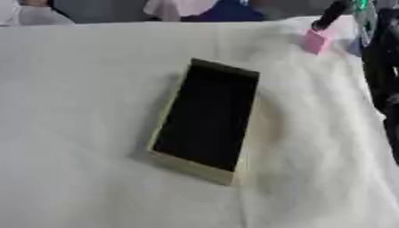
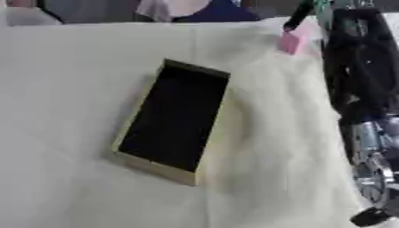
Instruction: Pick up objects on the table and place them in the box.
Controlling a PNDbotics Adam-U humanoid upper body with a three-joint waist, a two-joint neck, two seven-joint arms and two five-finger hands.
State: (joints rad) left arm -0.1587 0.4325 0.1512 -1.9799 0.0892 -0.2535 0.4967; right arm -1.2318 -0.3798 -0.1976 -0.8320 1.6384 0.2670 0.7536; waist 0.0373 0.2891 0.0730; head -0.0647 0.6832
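A pale cloth covers the surface (image 1: 78,89); the box (image 1: 204,119) looks dark and empty inside; beyond its far right corner the right robot hand (image 1: 331,15), fingers unclear, meets a pink block (image 1: 315,41), not yet boxed.

The bench (image 1: 78,89) is draped in a wrinkled white cloth (image 1: 327,178). A long open box (image 1: 204,121) (pale walls, dark inside) lies on it near the middle, set askew. A small pink block (image 1: 315,41) sits by the far right corner.
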